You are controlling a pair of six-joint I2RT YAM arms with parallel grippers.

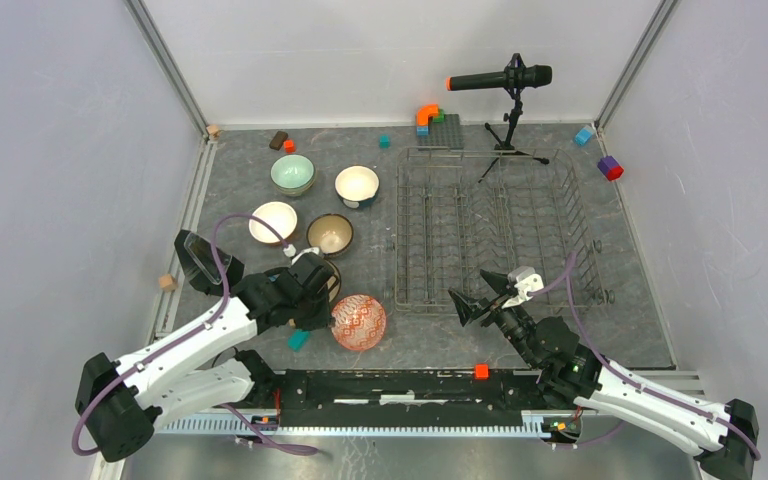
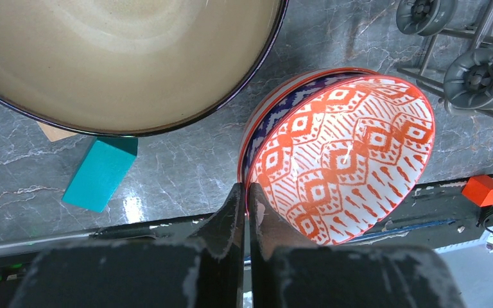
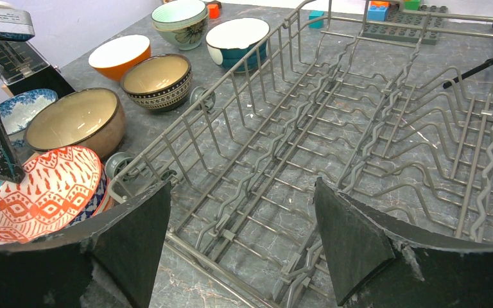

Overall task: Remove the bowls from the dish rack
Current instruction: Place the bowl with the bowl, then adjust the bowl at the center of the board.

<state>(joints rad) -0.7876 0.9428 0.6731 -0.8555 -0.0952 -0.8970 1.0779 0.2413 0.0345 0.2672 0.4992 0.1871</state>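
Note:
My left gripper (image 2: pixel 247 192) is shut on the near rim of the red-white patterned bowl (image 2: pixel 346 154), one finger inside and one outside. That bowl (image 1: pixel 358 321) is at the table's front, left of the dish rack (image 1: pixel 500 225), whose wires hold no bowls. Further bowls stand on the table to the left: pale green (image 1: pixel 292 173), teal with a white inside (image 1: pixel 357 185), orange (image 1: pixel 273 221), dark striped (image 1: pixel 330 234), and a brown one (image 2: pixel 122 58) partly hidden under my left wrist. My right gripper (image 3: pixel 241 186) hangs open and holding nothing over the rack's near left corner (image 3: pixel 186 237).
A teal block (image 2: pixel 99 172) lies beside the held bowl. An orange block (image 1: pixel 480 371) sits on the front rail. A microphone on a tripod (image 1: pixel 505 80) and a grey studded plate (image 1: pixel 445 130) stand behind the rack. Small blocks (image 1: pixel 610 167) lie at the far right.

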